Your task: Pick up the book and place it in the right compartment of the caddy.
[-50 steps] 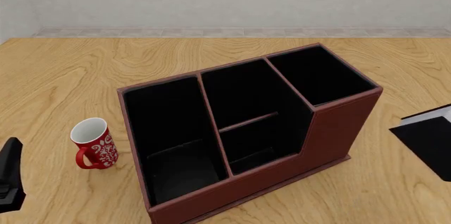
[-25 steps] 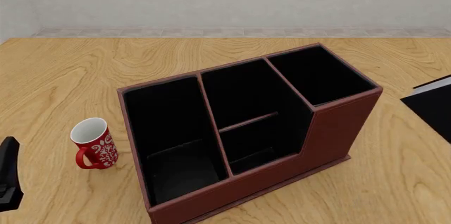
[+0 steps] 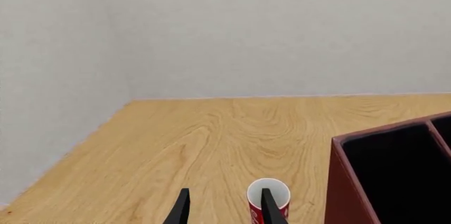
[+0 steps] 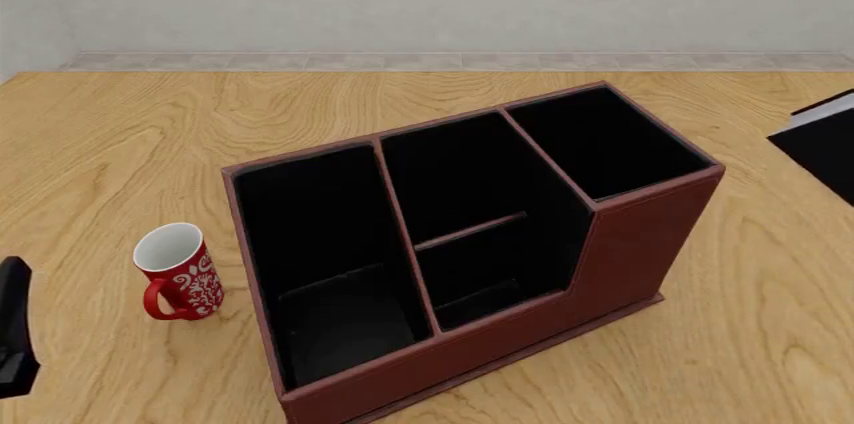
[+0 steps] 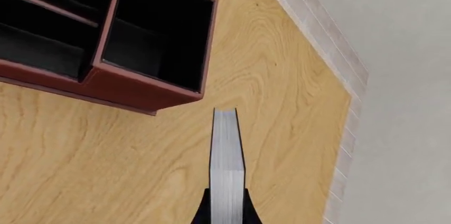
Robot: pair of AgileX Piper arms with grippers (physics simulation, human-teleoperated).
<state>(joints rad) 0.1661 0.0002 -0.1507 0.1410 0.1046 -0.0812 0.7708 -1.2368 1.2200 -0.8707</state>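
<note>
The black book [image 4: 821, 139] with white page edges hangs in the air at the front view's right edge, beside and above the caddy [image 4: 641, 244]. In the right wrist view my right gripper [image 5: 227, 205] is shut on the book [image 5: 227, 155], held edge-up over bare table. The right compartment [image 4: 607, 139] [image 5: 158, 28] is an open square section with nothing in it, off to the book's left. My left gripper [image 4: 14, 329] [image 3: 225, 211] is open and holds nothing, low at the front left.
A red mug [image 4: 176, 272] [image 3: 269, 198] with a white pattern stands left of the caddy, just ahead of my left gripper's fingers [image 3: 271, 211]. The caddy's wide left section and shelf-divided middle section hold nothing. A grey wall bounds the table's far side.
The book has risen and drifted up along the front view's right edge, from beside the caddy's base to level with its top. The left gripper barely moved.
</note>
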